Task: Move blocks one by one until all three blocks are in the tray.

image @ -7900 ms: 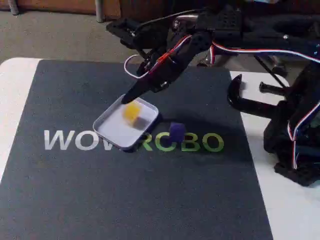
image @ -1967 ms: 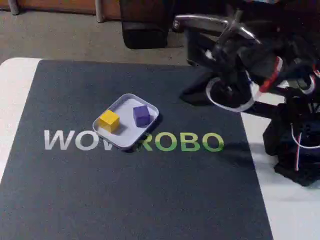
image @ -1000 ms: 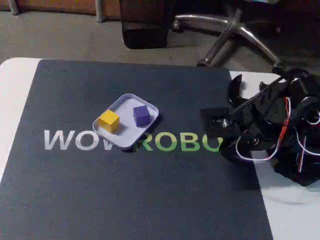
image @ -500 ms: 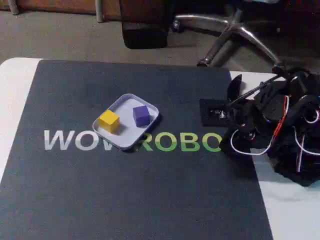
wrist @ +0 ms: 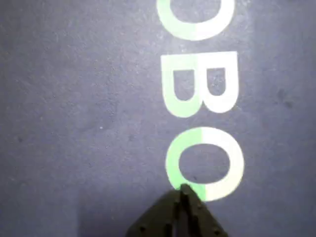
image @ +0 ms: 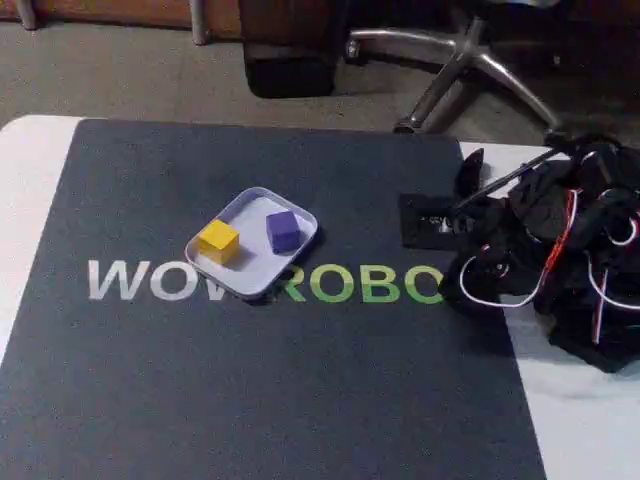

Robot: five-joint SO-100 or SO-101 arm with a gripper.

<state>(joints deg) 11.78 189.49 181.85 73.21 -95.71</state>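
The pale lavender tray (image: 238,280) lies on the dark mat left of centre in the fixed view. Inside it sit a yellow block (image: 218,241) on the left and a dark blue-purple block (image: 283,231) on the right, a small gap between them. My arm is folded low at the mat's right edge, well away from the tray. My gripper (wrist: 182,190) comes in from the bottom of the wrist view, its fingers meeting in a point with nothing between them, just above the last green-white "O" printed on the mat (wrist: 74,98). In the fixed view the gripper (image: 452,285) hangs over that same letter.
The mat (image: 250,400) carries the print "WOWROBO" and covers most of the white table (image: 30,170). The arm's base, clamp and wires (image: 590,290) crowd the right side. A chair base (image: 470,60) stands on the floor behind.
The blue-purple block went from the mat into the tray beside the yellow one. The arm pulled back to the right and folded down; in the last half second it barely shifted.
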